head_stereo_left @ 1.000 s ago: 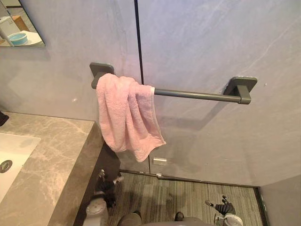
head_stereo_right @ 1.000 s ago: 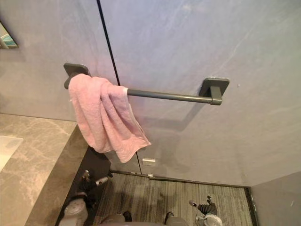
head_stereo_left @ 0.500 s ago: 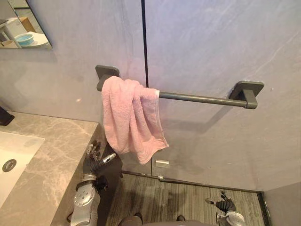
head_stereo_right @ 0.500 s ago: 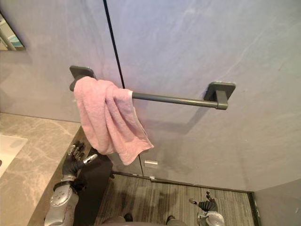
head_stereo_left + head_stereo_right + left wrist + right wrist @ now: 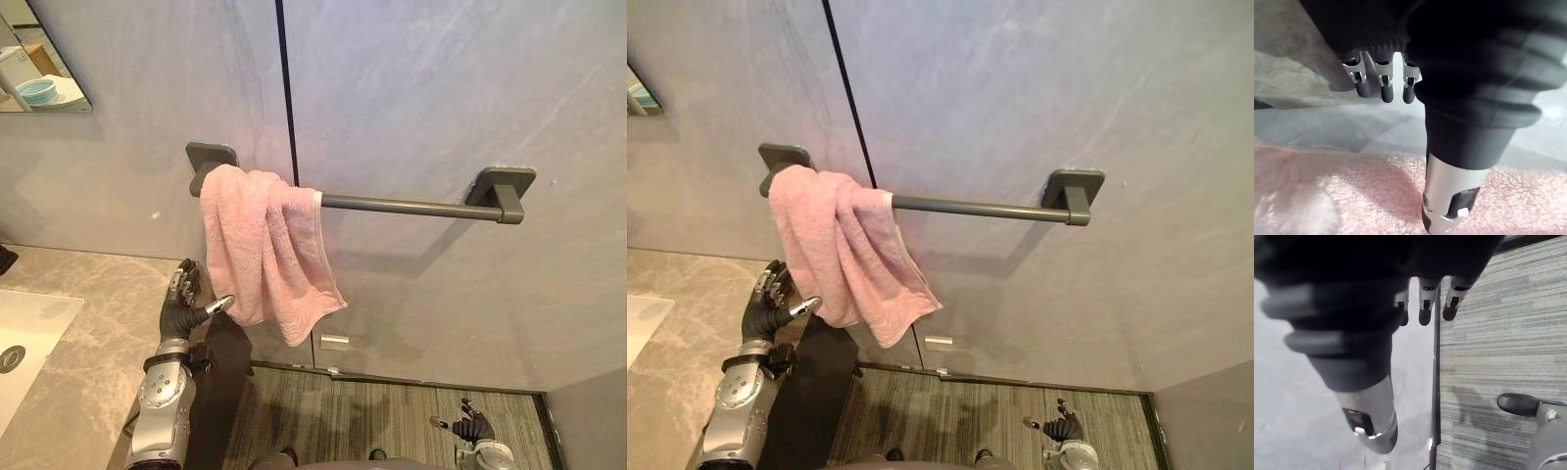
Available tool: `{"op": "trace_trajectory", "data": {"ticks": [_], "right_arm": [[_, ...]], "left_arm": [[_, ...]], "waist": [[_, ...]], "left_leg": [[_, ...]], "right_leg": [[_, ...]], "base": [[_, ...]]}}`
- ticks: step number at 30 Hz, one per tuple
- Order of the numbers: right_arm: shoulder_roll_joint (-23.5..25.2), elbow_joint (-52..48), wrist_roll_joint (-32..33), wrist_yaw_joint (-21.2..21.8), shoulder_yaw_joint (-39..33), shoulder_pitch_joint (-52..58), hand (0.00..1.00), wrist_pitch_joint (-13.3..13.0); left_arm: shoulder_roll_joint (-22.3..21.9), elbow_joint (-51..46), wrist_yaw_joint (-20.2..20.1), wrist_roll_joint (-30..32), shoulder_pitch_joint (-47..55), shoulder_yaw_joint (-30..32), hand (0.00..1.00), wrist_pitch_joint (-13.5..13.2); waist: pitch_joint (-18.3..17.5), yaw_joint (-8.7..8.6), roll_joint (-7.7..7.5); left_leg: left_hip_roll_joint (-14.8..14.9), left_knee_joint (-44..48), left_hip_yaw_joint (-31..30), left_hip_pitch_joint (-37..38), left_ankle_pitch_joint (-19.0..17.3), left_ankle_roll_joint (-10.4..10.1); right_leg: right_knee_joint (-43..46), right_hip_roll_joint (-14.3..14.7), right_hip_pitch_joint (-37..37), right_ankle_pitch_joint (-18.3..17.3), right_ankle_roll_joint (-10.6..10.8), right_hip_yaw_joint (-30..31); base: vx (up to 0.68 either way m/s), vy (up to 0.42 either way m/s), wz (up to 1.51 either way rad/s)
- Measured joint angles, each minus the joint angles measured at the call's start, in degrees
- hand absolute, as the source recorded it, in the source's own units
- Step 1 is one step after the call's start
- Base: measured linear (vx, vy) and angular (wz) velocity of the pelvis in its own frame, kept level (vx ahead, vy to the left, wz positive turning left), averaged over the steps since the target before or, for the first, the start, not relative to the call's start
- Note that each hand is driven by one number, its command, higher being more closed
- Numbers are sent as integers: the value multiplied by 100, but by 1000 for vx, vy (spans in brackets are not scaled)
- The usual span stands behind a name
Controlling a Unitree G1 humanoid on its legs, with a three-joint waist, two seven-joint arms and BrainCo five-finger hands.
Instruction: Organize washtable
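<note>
Grey wall, left eye view: pink towel is hanging bunched on the towel bar, left hand hovering open beside it, right hand dangling relaxed near the floor. Left wrist view: straight fingers are pointing over the towel. Likely the approach step; next comes pinching its hem.

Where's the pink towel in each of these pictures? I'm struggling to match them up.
Left eye view: towel hangs left of centre, on the rail's left end.
Right eye view: towel left of centre, same rail end.
Left wrist view: towel close up, just past the left hand.
Right wrist view: faces the floor.
Shared landmark: the rail.
</note>
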Motion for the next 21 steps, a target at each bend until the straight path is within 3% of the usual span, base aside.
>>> {"op": "trace_trajectory", "data": {"ticks": [13, 14, 21], "right_arm": [[-108, 1, -43, 58, 98, -31, 0, 15], [-111, 1, -43, 61, 104, -40, 0, 16], [-151, 0, -43, 107, 271, -77, 0, 25]], "left_arm": [[427, 32, -124, 181, -111, -356, 0, 2], [449, 33, -123, 201, -111, -375, 100, 2], [588, 213, -196, 356, -388, -810, 100, 10]], "waist": [[-59, 12, 37], [-59, 14, 37], [-118, -24, -32]], "left_leg": [[-11, -44, 24, 7, 2, 0], [-15, -57, 29, 8, 9, 10], [-30, -154, 79, 28, 87, 30]], "right_leg": [[-131, 5, 22, 82, 5, 40], [-147, 6, 22, 96, 0, 48], [-218, 4, 5, 183, 7, 104]], "base": [[-2, 0, 0], [-28, -4, -3], [-38, -7, -4]]}}
